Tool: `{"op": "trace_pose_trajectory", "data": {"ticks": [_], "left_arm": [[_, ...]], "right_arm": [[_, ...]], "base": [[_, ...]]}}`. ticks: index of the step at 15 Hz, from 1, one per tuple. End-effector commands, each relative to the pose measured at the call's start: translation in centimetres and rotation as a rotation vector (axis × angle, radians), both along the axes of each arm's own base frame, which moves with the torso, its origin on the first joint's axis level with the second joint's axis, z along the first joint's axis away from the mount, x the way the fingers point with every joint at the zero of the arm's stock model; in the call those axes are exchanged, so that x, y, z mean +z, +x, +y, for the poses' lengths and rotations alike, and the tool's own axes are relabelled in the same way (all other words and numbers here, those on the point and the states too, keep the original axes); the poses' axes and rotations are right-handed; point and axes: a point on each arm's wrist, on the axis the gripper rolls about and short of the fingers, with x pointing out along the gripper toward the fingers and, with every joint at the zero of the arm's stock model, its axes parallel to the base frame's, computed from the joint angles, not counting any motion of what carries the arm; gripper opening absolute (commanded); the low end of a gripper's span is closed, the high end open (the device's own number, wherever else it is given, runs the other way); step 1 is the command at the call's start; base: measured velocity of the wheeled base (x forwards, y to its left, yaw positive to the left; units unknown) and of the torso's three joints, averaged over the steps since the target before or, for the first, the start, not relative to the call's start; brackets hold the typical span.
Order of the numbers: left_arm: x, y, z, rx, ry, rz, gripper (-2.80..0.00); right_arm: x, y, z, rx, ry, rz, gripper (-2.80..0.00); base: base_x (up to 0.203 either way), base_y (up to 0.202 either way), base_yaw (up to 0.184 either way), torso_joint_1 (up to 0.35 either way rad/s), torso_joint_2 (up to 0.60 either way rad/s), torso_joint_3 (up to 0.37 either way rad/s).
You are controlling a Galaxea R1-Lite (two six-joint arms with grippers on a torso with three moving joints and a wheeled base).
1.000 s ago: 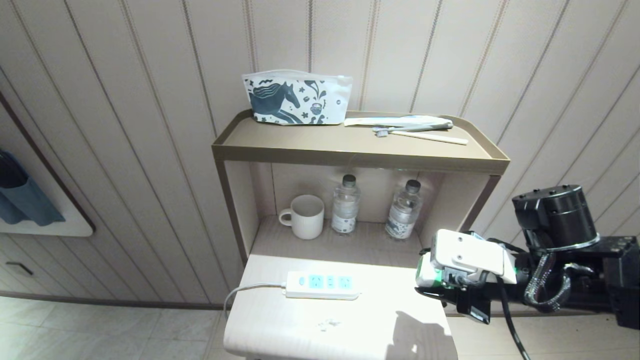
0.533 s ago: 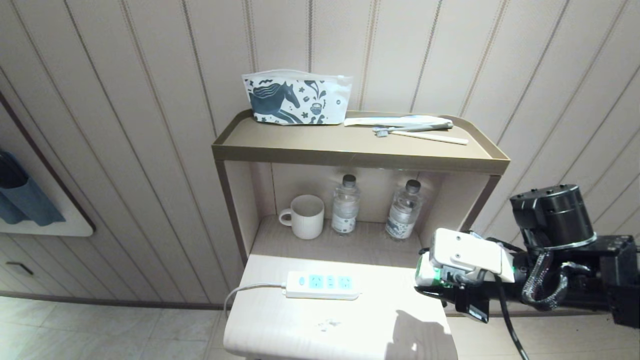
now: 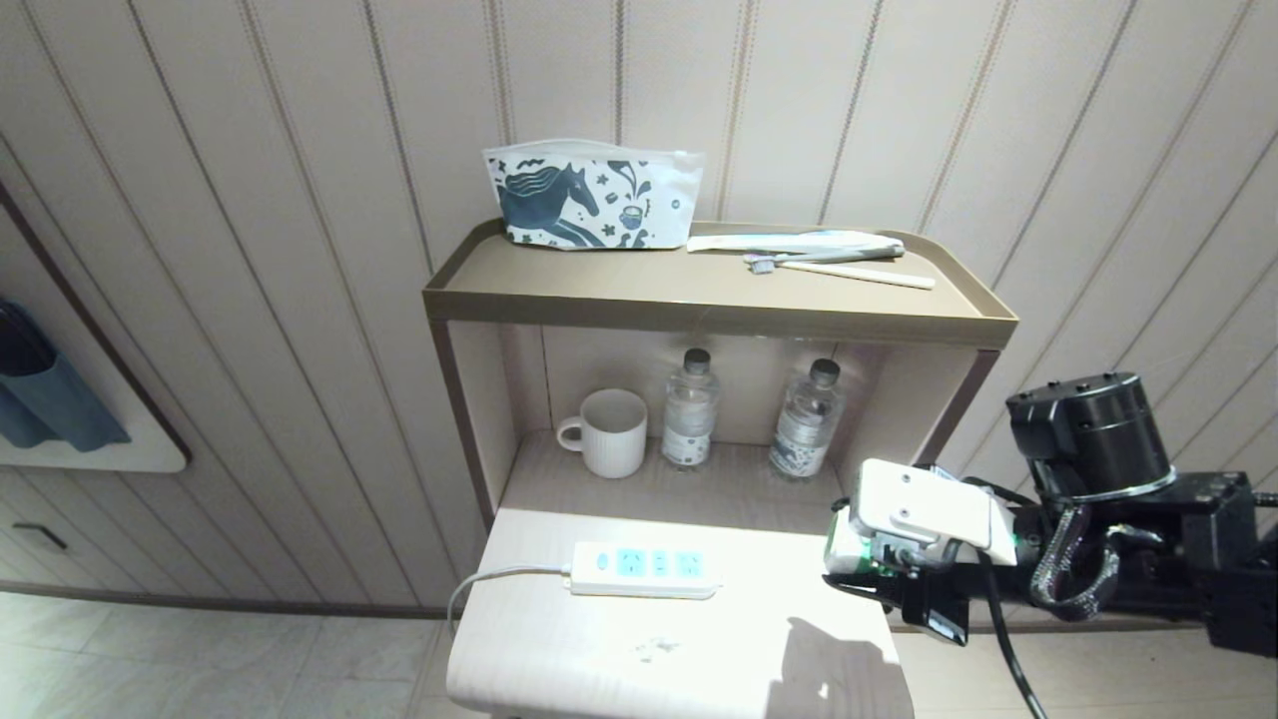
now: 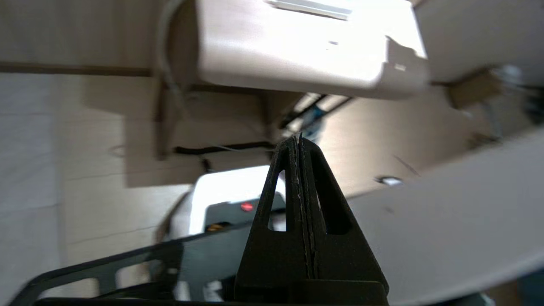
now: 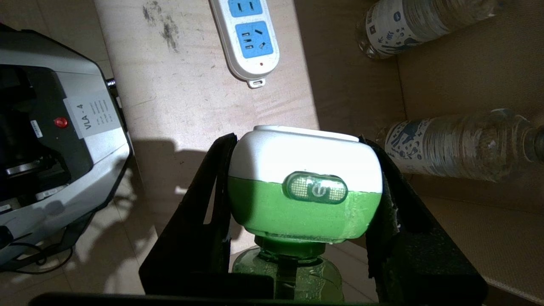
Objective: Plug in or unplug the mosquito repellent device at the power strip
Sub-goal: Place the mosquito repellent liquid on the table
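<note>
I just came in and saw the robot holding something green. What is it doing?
The right gripper is holding the mosquito repellent device by its white-and-green head, in the air off the right end of the power strip. The strip lies on the small table with nothing plugged in. The left gripper is shut and empty, in the air in front of the table.

Showing off a black cylindrical joint housing (image 3: 1090,431), white screw-studded wrist cover (image 3: 924,511), braided cable loop (image 3: 1068,582), black triangular fingers (image 4: 308,212).
</note>
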Motion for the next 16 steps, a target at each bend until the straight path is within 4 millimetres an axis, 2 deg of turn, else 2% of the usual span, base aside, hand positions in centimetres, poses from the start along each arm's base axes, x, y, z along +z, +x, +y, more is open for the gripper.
{"op": "trace_pose_trajectory", "data": {"ticks": [1, 2, 5, 8, 11, 14, 16], "left_arm": [[0.3, -0.5, 0.0, -0.096, -0.036, 0.032, -2.8], [0.4, -0.7, 0.1, -0.138, -0.041, 0.038, -2.8], [-0.1, -0.7, 0.2, -0.095, 0.02, 0.057, -2.8], [-0.6, -1.4, 0.1, -0.268, 0.096, 0.023, -2.8], [-0.7, -1.7, 0.1, -0.3, 0.11, 0.021, -2.8], [-0.8, -2.2, 1.0, -0.467, 0.149, -0.021, -2.8], [-1.7, -3.2, 1.2, -0.449, 0.173, -0.043, -2.8]], "right_arm": [[-0.1, 0.0, 0.1, 0.006, -0.003, 0.0, -2.8], [-0.1, 0.0, 0.1, 0.006, -0.004, 0.001, -2.8], [-0.2, 0.1, 0.1, 0.008, -0.003, 0.0, -2.8], [-0.2, -0.1, 0.0, 0.006, 0.0, -0.007, -2.8], [-0.2, -0.1, 0.1, 0.007, 0.001, -0.009, -2.8], [-0.1, -0.3, 0.0, 0.007, 0.002, -0.013, -2.8], [-0.2, -0.2, 0.0, 0.006, 0.0, -0.009, -2.8]], "base": [[0.0, 0.0, 0.0, 0.0, 0.0, 0.0], [0.0, 0.0, 0.0, 0.0, 0.0, 0.0], [0.0, 0.0, 0.0, 0.0, 0.0, 0.0], [0.0, 0.0, 0.0, 0.0, 0.0, 0.0], [0.0, 0.0, 0.0, 0.0, 0.0, 0.0], [0.0, 0.0, 0.0, 0.0, 0.0, 0.0], [0.0, 0.0, 0.0, 0.0, 0.0, 0.0]]}}
